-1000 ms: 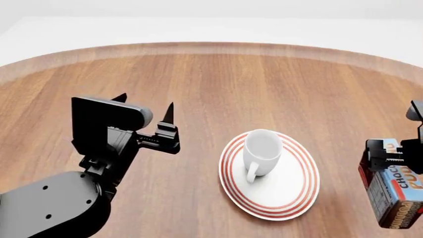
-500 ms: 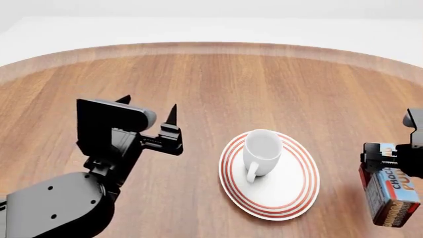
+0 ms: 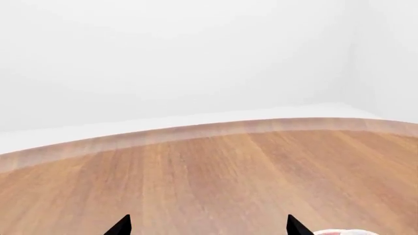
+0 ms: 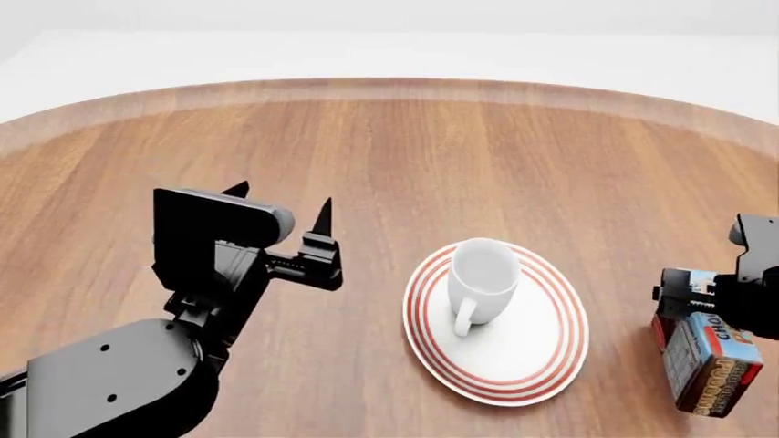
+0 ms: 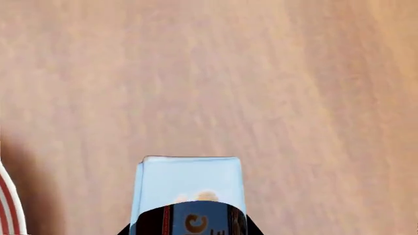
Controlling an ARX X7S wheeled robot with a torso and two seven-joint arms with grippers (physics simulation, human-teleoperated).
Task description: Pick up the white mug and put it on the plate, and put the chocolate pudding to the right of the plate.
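Observation:
The white mug (image 4: 483,276) stands upright on the plate (image 4: 535,356), its handle toward me. My right gripper (image 4: 712,297) is shut on the top of the chocolate pudding (image 4: 710,365), which hangs tilted just right of the plate. In the right wrist view the chocolate pudding (image 5: 189,183) fills the space between the fingers of the right gripper (image 5: 189,230), and the plate's red-ringed rim (image 5: 9,208) shows at the edge. I cannot tell whether the box touches the table. My left gripper (image 4: 281,199) is open and empty over bare wood left of the plate. The left wrist view shows only the tips of the left gripper (image 3: 209,229).
The round wooden table (image 4: 402,155) curves to an edge at the far side (image 3: 196,132), with a pale floor beyond it. The left arm's pale body (image 4: 122,383) fills the near left corner.
The right gripper has carried the chocolate pudding lower and a little closer to the plate. The left gripper has drifted slightly lower and rightward, still open. Mug and plate are unmoved.

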